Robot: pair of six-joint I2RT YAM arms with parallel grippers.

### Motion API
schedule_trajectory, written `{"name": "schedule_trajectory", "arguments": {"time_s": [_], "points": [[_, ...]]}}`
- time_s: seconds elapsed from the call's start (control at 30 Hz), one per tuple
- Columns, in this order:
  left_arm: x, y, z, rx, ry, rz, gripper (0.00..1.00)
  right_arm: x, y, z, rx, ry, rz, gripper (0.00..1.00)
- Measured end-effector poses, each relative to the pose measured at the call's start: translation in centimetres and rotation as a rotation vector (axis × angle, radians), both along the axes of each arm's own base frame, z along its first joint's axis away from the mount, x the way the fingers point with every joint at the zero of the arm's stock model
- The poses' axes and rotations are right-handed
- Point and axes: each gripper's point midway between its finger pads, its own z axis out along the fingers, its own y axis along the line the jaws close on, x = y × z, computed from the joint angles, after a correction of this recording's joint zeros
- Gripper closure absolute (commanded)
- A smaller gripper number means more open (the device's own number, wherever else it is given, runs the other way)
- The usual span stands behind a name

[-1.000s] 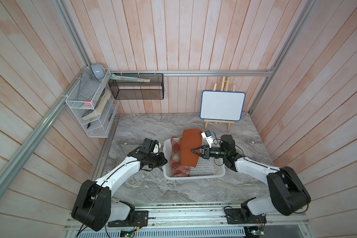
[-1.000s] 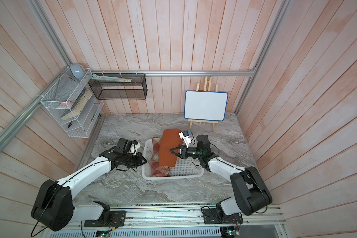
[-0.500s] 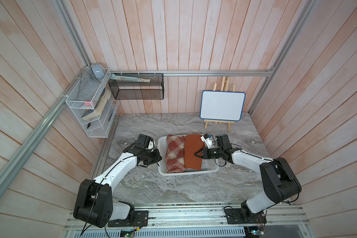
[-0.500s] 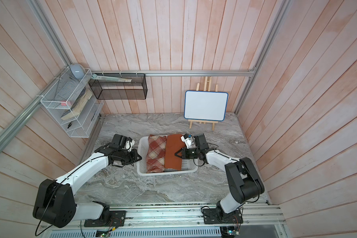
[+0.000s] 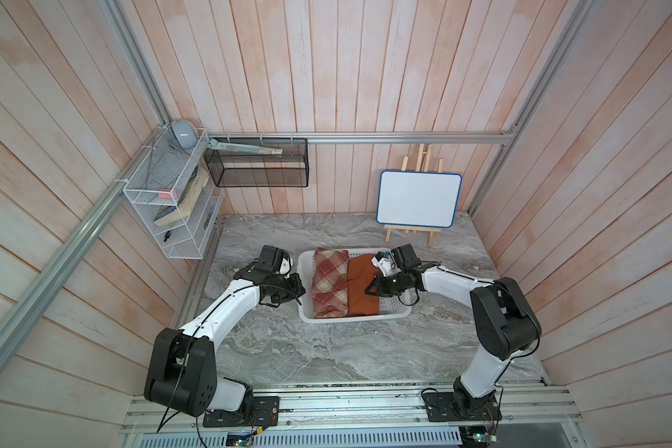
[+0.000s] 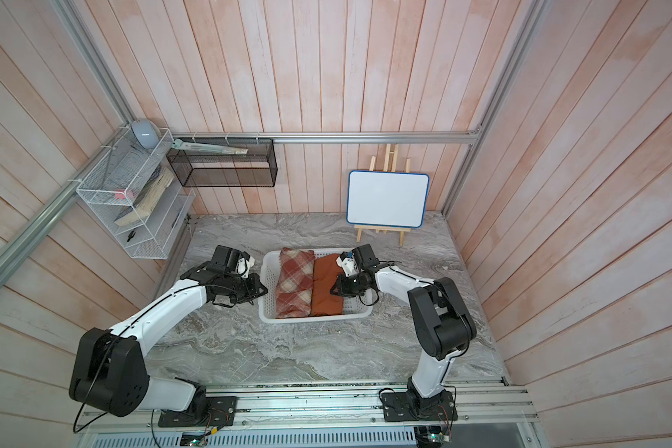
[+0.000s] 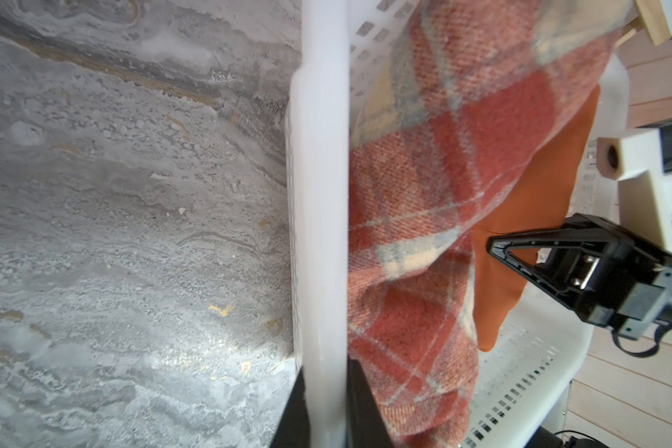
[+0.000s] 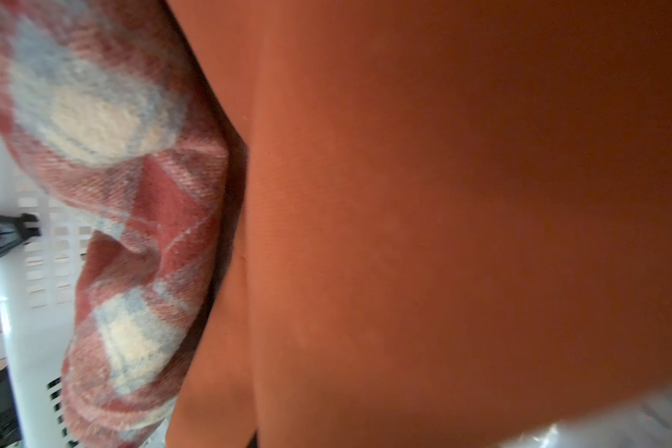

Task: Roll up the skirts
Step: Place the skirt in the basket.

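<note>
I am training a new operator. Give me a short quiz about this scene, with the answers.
1. True or false: the plaid skirt lies outside the basket.
2. The left gripper clamps the basket by: A its rim, B its floor.
3. Fill in: the right gripper touches the ___ skirt.
Key: 1 false, it lies inside; 2 A; 3 orange skirt.

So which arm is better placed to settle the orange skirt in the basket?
Right. The right gripper pinches the orange skirt, while the left gripper clamps the basket rim beyond the plaid skirt.
</note>
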Motion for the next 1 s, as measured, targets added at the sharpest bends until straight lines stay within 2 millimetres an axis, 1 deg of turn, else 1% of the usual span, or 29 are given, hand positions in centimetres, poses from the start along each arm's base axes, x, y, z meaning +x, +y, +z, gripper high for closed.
{"name": "schedule_trajectory", "arguments": {"time_s": [0.03, 0.07, 0.13, 0.17, 0.2, 0.23, 0.3, 0.33, 0.37, 0.5, 0.57, 0.67, 0.7, 0.73, 0.8, 0.83, 0.87, 0.9, 0.93, 1.0], "points": [[0.1, 0.0, 0.0, 0.000, 0.000, 0.000, 0.99, 0.1, -0.1, -0.1, -0.016, -0.001, -0.005, 0.81], [0.2, -0.1, 0.0, 0.000, 0.002, 0.000, 0.97, 0.1, -0.2, -0.1, -0.027, -0.002, -0.009, 0.78], [0.3, -0.1, -0.3, 0.003, 0.007, -0.003, 0.90, 0.2, -0.4, -0.2, -0.045, -0.005, -0.014, 0.76], [0.4, -0.1, -0.4, 0.005, 0.010, -0.005, 0.90, 0.2, -0.4, -0.3, -0.054, -0.006, -0.016, 0.74], [0.6, -0.2, -0.5, 0.007, 0.014, -0.006, 0.90, 0.3, -0.5, -0.3, -0.069, -0.005, -0.020, 0.69], [0.8, -0.2, -0.7, 0.010, 0.018, -0.007, 0.88, 0.4, -0.6, -0.5, -0.089, -0.006, -0.025, 0.65], [1.3, -0.2, -0.9, 0.017, 0.023, -0.010, 0.83, 0.7, -0.8, -0.7, -0.137, -0.015, -0.034, 0.62], [1.5, -0.1, -1.0, 0.027, 0.020, -0.007, 0.78, 0.8, -0.9, -0.9, -0.164, -0.020, -0.040, 0.60], [1.7, 0.2, -1.0, 0.043, 0.012, -0.003, 0.75, 0.9, -0.9, -0.9, -0.188, -0.026, -0.043, 0.58], [2.8, 1.3, -0.8, 0.098, -0.024, 0.029, 0.70, 0.9, -1.1, -0.7, -0.301, -0.068, -0.051, 0.50], [3.0, 1.6, -0.7, 0.110, -0.031, 0.038, 0.70, 1.0, -1.4, -0.2, -0.346, -0.093, -0.063, 0.48], [3.1, 1.9, -0.8, 0.125, -0.039, 0.043, 0.66, 1.1, -2.2, 1.4, -0.382, -0.137, -0.091, 0.42], [3.2, 2.0, -0.8, 0.129, -0.041, 0.043, 0.63, 1.2, -2.5, 2.3, -0.388, -0.159, -0.101, 0.41], [3.2, 2.1, -0.8, 0.136, -0.045, 0.043, 0.57, 1.3, -2.7, 3.2, -0.392, -0.180, -0.111, 0.41], [3.4, 2.4, -0.8, 0.147, -0.051, 0.054, 0.51, 1.6, -3.1, 4.7, -0.394, -0.217, -0.131, 0.38], [3.5, 2.5, -0.8, 0.149, -0.055, 0.058, 0.45, 1.7, -3.2, 5.4, -0.392, -0.235, -0.140, 0.37], [3.7, 2.7, -0.7, 0.150, -0.059, 0.063, 0.41, 1.7, -3.3, 5.9, -0.389, -0.248, -0.144, 0.37], [3.8, 2.7, -0.6, 0.149, -0.065, 0.065, 0.34, 1.8, -3.4, 6.2, -0.390, -0.258, -0.147, 0.37], [3.9, 2.7, -0.5, 0.144, -0.069, 0.072, 0.31, 1.8, -3.4, 6.3, -0.391, -0.263, -0.150, 0.36], [4.0, 2.7, -0.2, 0.140, -0.082, 0.072, 0.30, 1.8, -3.5, 6.4, -0.394, -0.265, -0.152, 0.36]]}}
